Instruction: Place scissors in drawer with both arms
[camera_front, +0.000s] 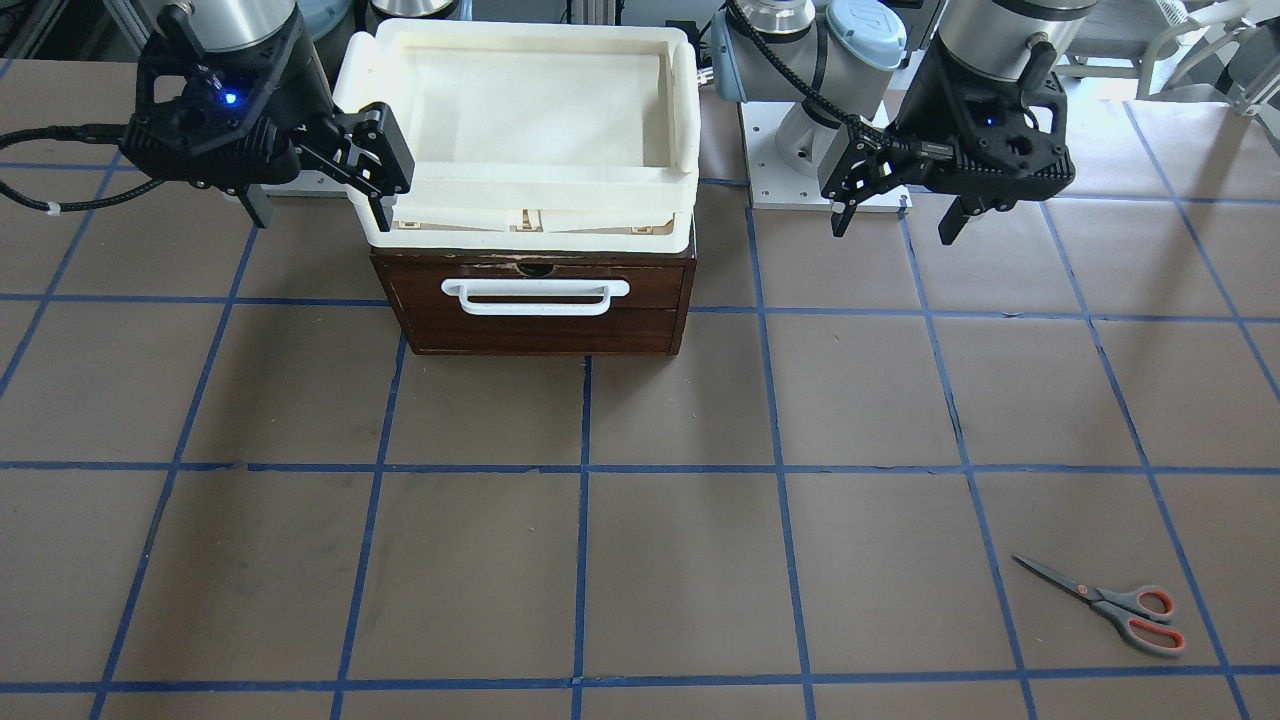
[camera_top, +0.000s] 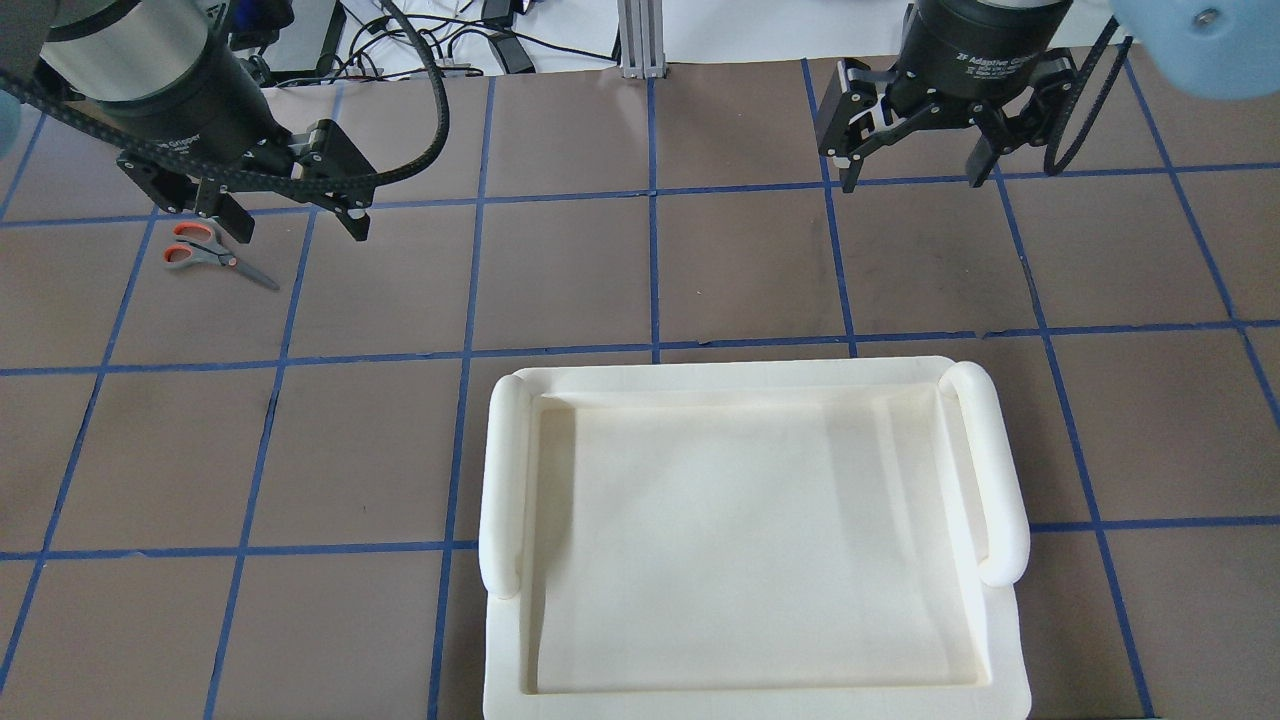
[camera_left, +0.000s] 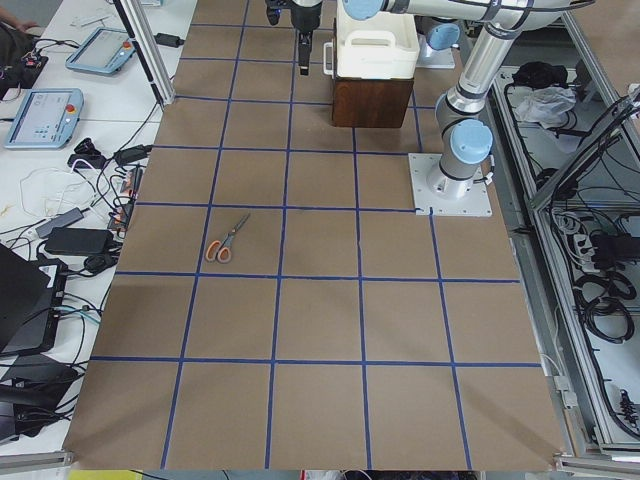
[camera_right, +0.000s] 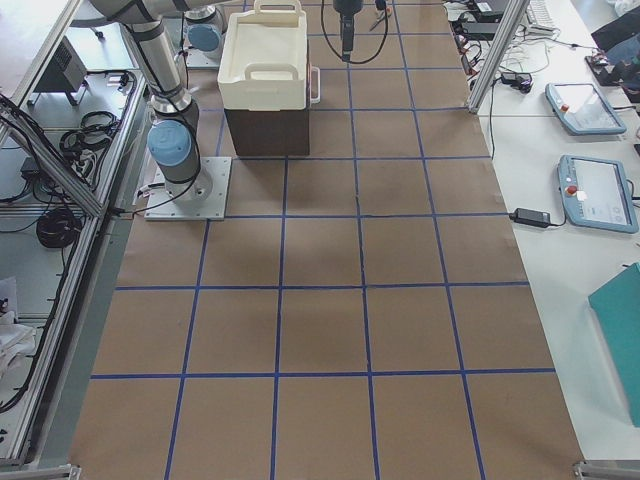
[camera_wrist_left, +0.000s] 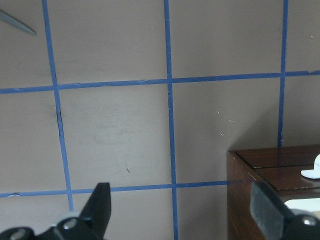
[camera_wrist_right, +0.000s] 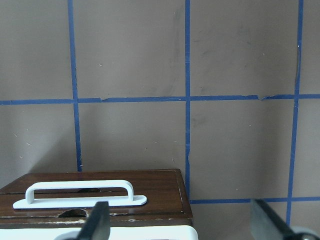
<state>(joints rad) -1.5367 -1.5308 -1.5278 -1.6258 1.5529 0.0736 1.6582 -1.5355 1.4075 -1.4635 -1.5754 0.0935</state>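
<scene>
Grey-handled scissors (camera_front: 1110, 603) flat, dark wooden drawer (camera_front: 560, 330) shut

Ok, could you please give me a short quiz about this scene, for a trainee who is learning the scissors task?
1. Fill in: the drawer is ___.
2. True or false: the left gripper and the right gripper both hold something.
3. The scissors lie: A inside the drawer; B on the table, on the left gripper's side; C between the right gripper's fingers.

Key: 1 closed; 2 false, both are open and empty; 3 B.
</scene>
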